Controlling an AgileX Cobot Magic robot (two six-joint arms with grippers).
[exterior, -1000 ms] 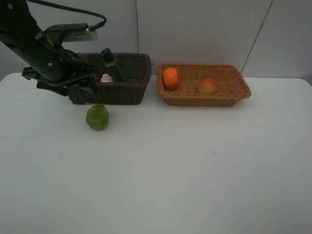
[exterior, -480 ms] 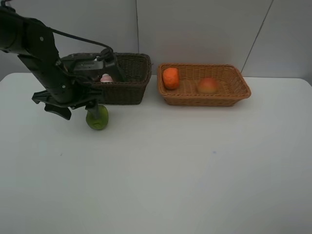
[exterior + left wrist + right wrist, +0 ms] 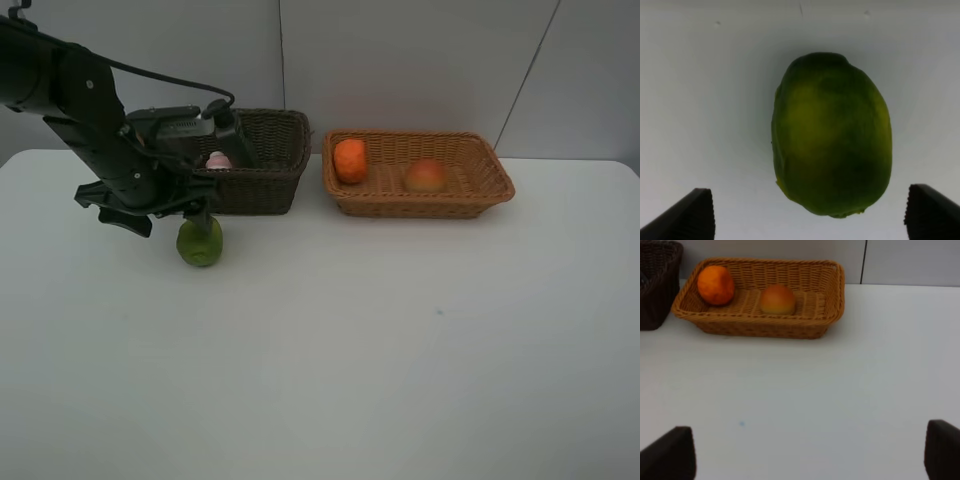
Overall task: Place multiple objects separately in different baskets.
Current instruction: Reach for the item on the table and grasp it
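A bumpy green citrus (image 3: 200,244) (image 3: 832,135) lies on the white table in front of the dark brown basket (image 3: 265,185). My left gripper (image 3: 165,216) (image 3: 812,219) hangs open just above it, one fingertip on each side and neither touching. A pink white-capped bottle (image 3: 218,160) and a dark pump bottle (image 3: 226,128) stand in the dark basket, partly hidden by my arm. The light tan basket (image 3: 420,206) (image 3: 755,325) holds an orange tangerine (image 3: 350,160) (image 3: 715,285) and a peach (image 3: 427,176) (image 3: 777,299). My right gripper (image 3: 807,455) is open and empty, out of the high view.
The two baskets stand side by side at the back of the table (image 3: 380,340) against a grey wall. A corner of the dark basket (image 3: 655,285) shows in the right wrist view. My left arm (image 3: 70,90) reaches in from the upper left.
My left arm has come down towards the green citrus. The citrus and the fruit in the tan basket have not moved.
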